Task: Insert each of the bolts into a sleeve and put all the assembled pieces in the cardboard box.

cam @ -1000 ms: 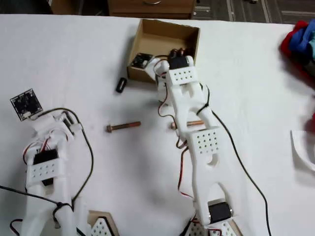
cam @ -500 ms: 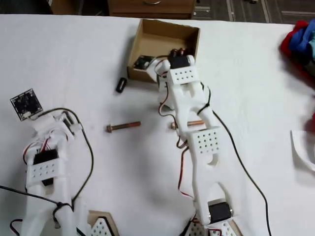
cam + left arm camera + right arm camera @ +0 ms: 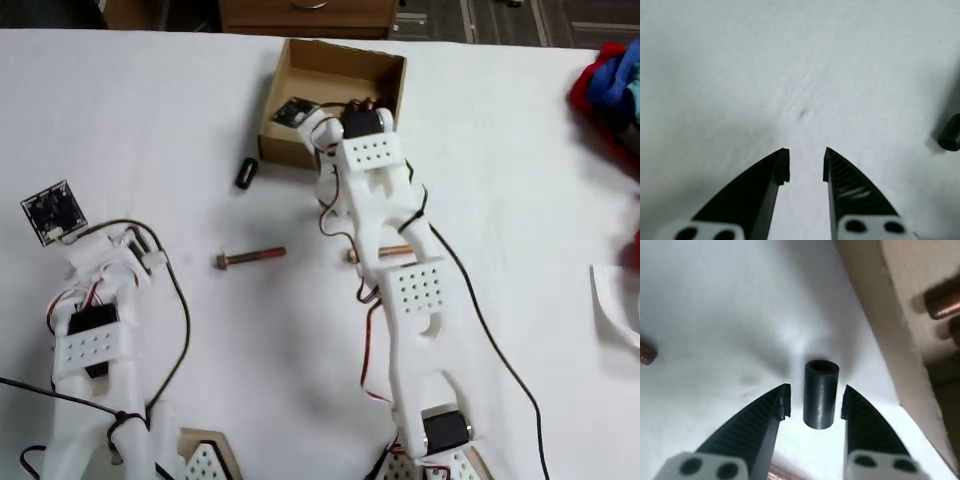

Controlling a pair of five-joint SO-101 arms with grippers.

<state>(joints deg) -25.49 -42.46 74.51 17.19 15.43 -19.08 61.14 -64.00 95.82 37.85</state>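
My right gripper [image 3: 814, 400] is spread with a black sleeve [image 3: 821, 390] sitting between the fingers, a gap on each side, nothing pinched. The cardboard box [image 3: 880, 325] wall is just beside it, and a copper bolt end [image 3: 942, 302] shows past that wall. My left gripper [image 3: 806, 165] hangs over the white table [image 3: 790, 65], fingers narrowly apart, holding nothing. One bolt [image 3: 250, 258] lies between the arms.

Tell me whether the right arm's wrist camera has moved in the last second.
Yes, slightly: in the high view the wrist camera has shifted farther over the cardboard box, away from the bolt lying on the table, which has stayed put.
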